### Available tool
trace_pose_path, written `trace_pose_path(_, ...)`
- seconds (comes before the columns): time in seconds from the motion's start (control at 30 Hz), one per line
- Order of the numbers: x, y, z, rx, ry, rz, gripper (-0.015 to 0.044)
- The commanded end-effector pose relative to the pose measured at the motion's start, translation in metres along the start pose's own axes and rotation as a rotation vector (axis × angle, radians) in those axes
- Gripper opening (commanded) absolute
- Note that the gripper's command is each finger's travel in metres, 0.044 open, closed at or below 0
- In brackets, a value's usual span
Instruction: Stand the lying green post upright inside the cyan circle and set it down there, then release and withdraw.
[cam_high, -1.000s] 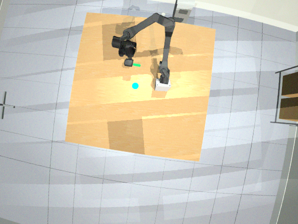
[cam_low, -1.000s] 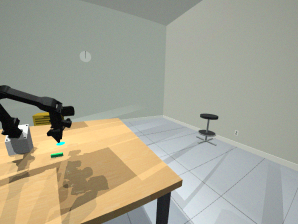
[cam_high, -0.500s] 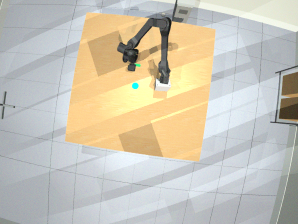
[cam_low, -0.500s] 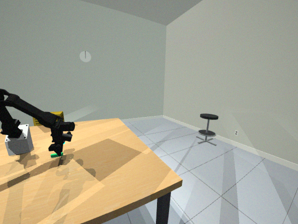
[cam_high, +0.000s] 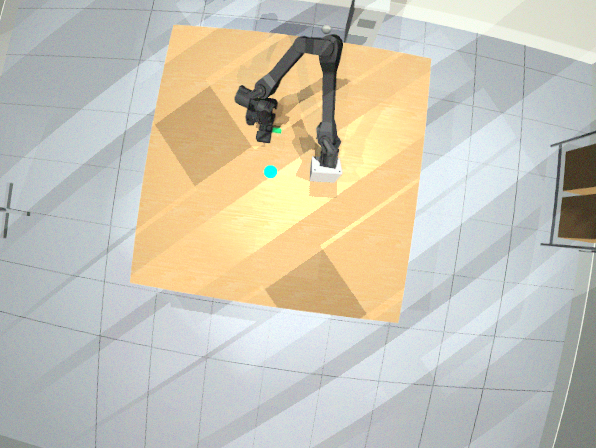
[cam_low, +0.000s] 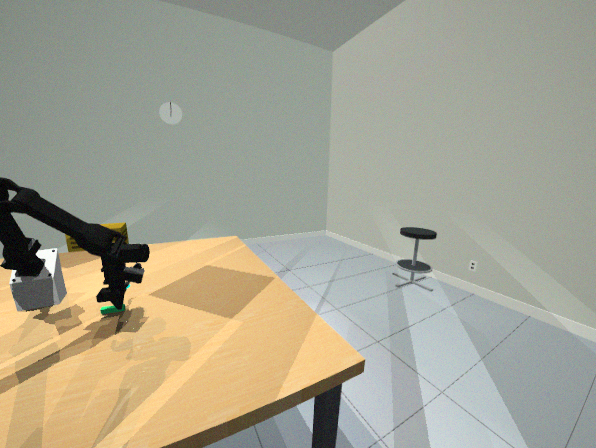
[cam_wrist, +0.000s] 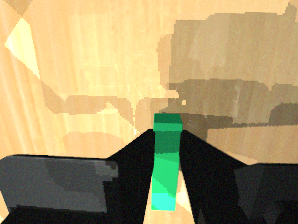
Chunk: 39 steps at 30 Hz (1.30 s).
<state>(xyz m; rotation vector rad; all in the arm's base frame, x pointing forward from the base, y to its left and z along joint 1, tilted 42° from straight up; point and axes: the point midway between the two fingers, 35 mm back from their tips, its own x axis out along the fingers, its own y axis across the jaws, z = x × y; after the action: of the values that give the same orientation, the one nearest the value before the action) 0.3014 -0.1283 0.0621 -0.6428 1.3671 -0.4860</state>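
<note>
The green post (cam_high: 276, 130) (cam_low: 112, 310) (cam_wrist: 166, 167) is held lying roughly level, low at the table; whether it touches the wood cannot be told. Its near end looks cyan-tinted in the wrist view. My gripper (cam_low: 119, 306) (cam_wrist: 166, 136) is shut on the post, one black finger against each long side, with the post's far end sticking out just past the fingertips. In the top view the gripper body hides part of the post. The cyan circle (cam_high: 270, 172) is flat on the table, below the gripper in that view, with nothing on it. The exterior view shows only a sliver of it.
The wooden table (cam_high: 225, 240) (cam_low: 280, 360) carries a white box (cam_high: 325, 173) (cam_low: 39, 292) under the arm's base, to the right of the circle in the top view. A yellow box (cam_low: 118, 232) shows behind the arm. A stool (cam_low: 418, 233) stands off the table.
</note>
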Motion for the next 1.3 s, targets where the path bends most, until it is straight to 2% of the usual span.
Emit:
trace_pose_path(0.0,-0.013,0.001,0.005,0.004,-0.011,0.004,0.0023)
trace_pose_path(1.03,-0.109,0.000,0.002,0.003,-0.010,0.005,0.0023)
trace_pose_path(1.27,-0.114,0.002,0.001,-0.004,-0.011,0.005,0.0023)
